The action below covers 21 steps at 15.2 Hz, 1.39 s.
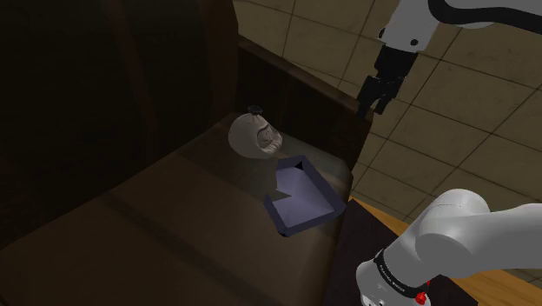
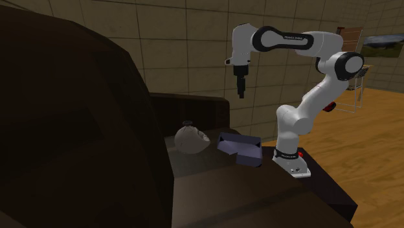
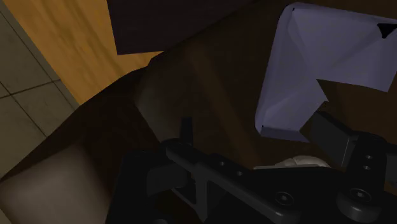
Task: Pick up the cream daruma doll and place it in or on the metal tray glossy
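**Pincer Poised High, Doll Yet to Be Lifted**

The black pincer (image 2: 241, 92), fingers apart and empty, hangs well above the dark brown surface (image 1: 174, 235). Lower down, the bluish-grey tray (image 1: 300, 198) holds nothing, and the pale, rounded daruma doll (image 1: 254, 135) rests just beside it. A descent this near the tray risks a finger clipping its rim. The doll's curved body could also roll or slip from an off-centre grip.

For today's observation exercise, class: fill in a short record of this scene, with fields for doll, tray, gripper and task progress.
doll: pale, round, upright on the dark surface, beside the tray, not in it
tray: bluish-grey, glossy, nothing in it
gripper: black, open, empty, raised well above the surface
task progress: doll not yet picked up
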Tool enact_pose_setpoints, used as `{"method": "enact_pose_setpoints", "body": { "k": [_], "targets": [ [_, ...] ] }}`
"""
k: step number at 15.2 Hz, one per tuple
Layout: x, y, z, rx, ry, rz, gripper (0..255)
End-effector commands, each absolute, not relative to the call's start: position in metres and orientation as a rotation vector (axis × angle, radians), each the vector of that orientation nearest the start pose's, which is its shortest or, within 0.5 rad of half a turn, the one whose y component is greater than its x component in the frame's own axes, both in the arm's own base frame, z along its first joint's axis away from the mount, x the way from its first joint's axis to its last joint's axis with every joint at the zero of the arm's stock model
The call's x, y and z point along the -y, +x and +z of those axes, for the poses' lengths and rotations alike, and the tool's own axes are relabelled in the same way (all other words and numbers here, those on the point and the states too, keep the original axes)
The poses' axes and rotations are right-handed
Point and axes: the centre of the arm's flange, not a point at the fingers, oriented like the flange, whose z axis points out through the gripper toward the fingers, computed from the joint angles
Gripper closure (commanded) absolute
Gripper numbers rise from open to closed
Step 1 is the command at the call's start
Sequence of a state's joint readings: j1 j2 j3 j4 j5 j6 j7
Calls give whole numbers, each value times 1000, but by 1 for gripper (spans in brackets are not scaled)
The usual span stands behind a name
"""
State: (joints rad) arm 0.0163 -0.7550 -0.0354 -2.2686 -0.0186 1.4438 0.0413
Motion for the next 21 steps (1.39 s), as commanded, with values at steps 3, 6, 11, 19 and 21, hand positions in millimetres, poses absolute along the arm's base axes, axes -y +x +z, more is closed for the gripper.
{"method": "enact_pose_setpoints", "body": {
  "k": [3,6,11,19,21],
  "targets": [
    [0,326,606,-79,-3135,119,0],
    [-19,362,598,-77,-3137,131,0],
    [-50,421,583,-73,-3140,153,0],
    [-99,515,559,-66,-3144,187,0],
    [-111,538,552,-64,-3144,195,0]
  ]
}}
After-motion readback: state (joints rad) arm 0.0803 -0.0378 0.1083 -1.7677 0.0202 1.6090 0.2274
